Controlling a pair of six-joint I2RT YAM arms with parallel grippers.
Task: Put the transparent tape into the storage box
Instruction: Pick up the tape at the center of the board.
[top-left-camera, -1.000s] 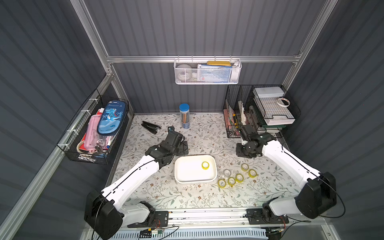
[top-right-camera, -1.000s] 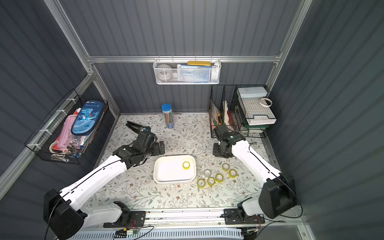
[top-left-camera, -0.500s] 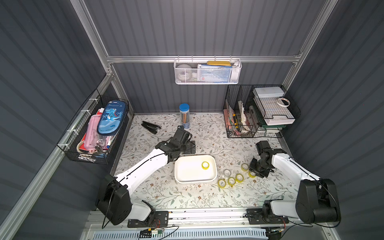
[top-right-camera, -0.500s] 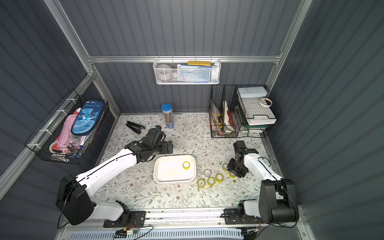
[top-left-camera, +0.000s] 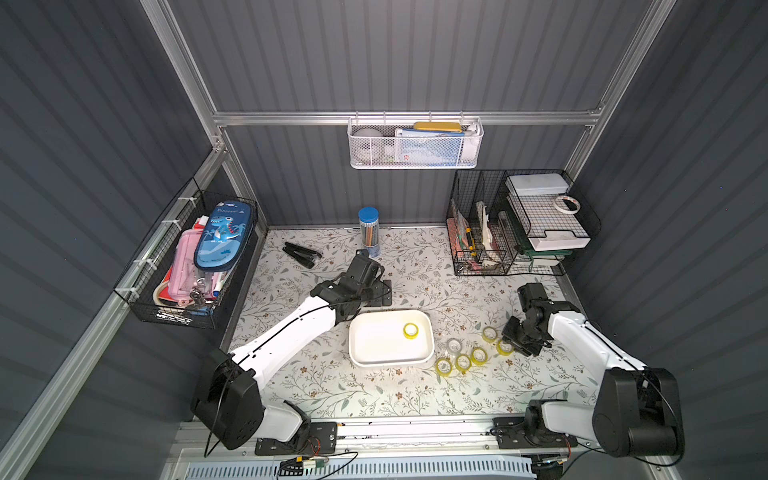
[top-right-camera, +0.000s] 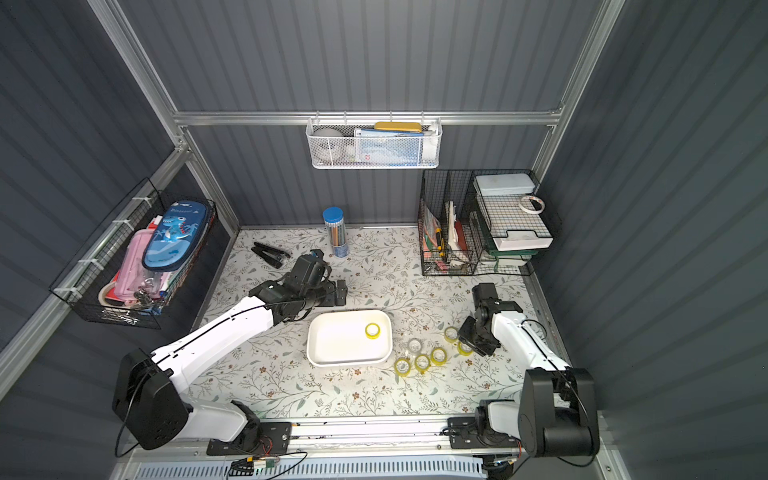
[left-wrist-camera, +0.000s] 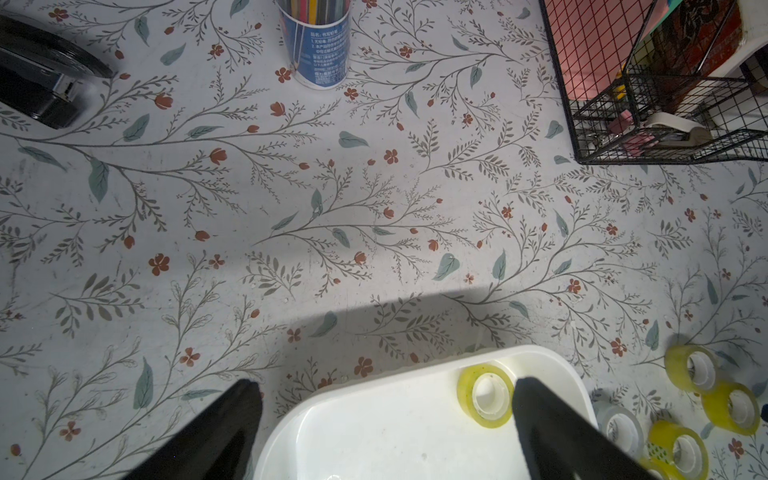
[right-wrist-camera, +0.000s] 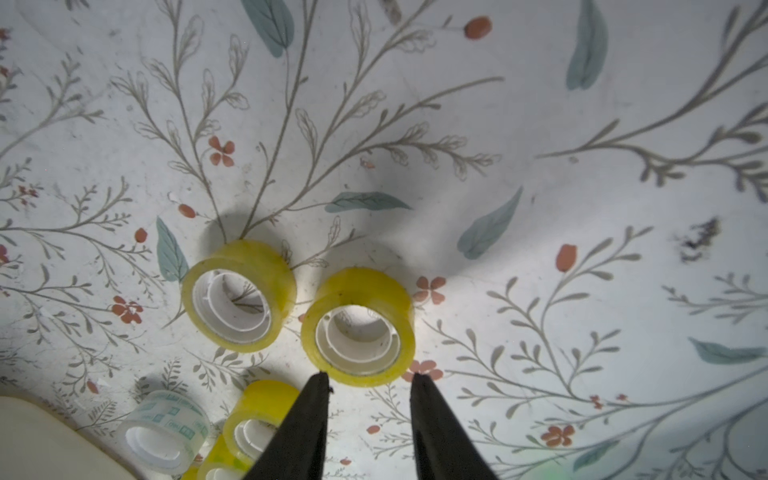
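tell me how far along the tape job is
Done: one tape roll lies in the box.
In hand: nothing gripped. The right gripper is open, its tips just short of a table roll.
Left: that roll plus five more rolls on the table beside the box. The left gripper is open near the box's far rim.

Right wrist view: storage box (right-wrist-camera: 37, 436) is just a corner at the frame edge, the lower yellow rolls (right-wrist-camera: 259, 409) sit half behind a jaw, and I can't tell if the jaw tips touch the nearest roll (right-wrist-camera: 358, 328). Left wrist view clips the storage box, stapler (left-wrist-camera: 37, 79), pencil tube (left-wrist-camera: 316, 45) and wire rack (left-wrist-camera: 665, 124). In both top views the right gripper (top-left-camera: 509, 345) covers part of that roll; mesh basket (top-left-camera: 415, 145) contents too small to read.
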